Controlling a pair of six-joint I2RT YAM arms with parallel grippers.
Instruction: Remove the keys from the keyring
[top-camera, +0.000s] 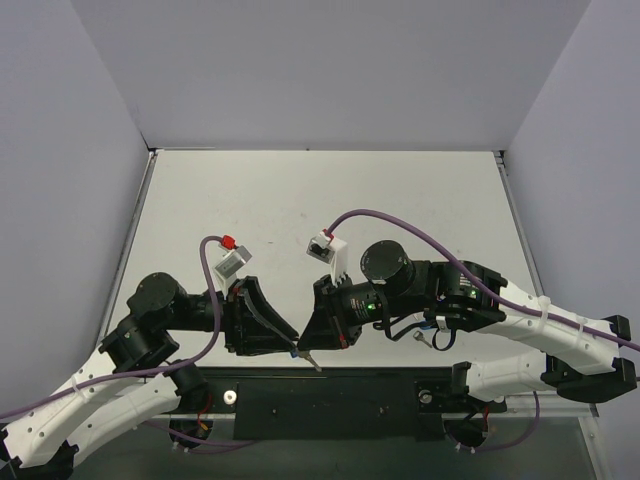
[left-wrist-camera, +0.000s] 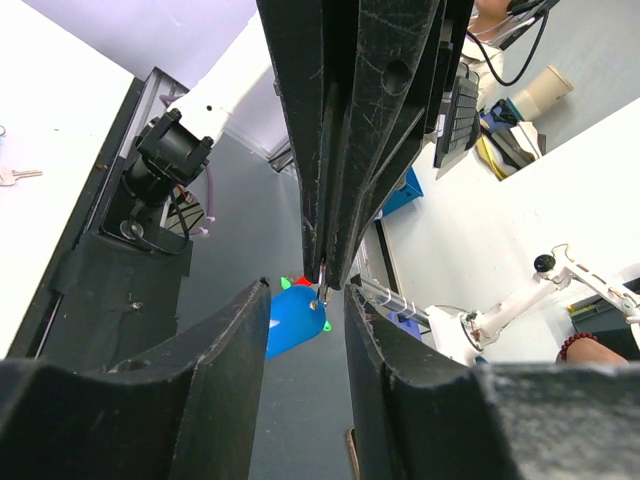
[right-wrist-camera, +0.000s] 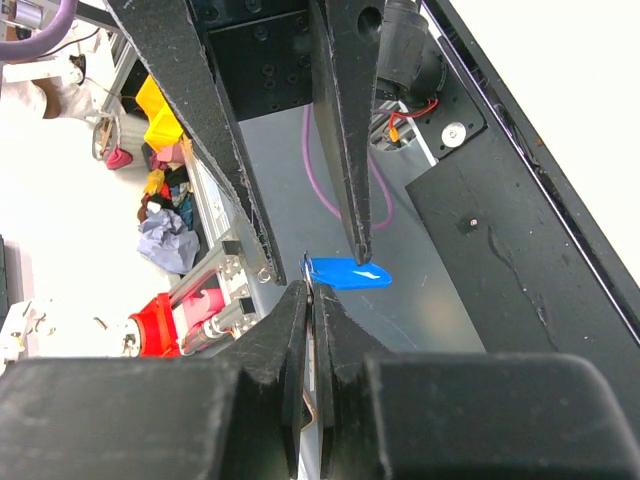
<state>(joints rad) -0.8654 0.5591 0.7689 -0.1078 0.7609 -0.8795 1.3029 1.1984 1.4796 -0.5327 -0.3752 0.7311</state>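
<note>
Right hand (right-wrist-camera: 310, 290): pressed together, pinching keyring (right-wrist-camera: 306, 268) in air over near edge of surface (left-wrist-camera: 60, 110). Blue tag (right-wrist-camera: 345, 272) sits just beside the pinch.
Left hand (left-wrist-camera: 306, 290): spread, straddling tag, no grip yet.
One key (left-wrist-camera: 18, 176) lies on surface, judged removed.
Second key: not discernible, likely still to free.

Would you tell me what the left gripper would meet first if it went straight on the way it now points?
Probably the shut tips of the right gripper and the blue-tagged keyring they pinch. These sit just ahead, between the open fingers of the left gripper, though depth is unclear.
</note>
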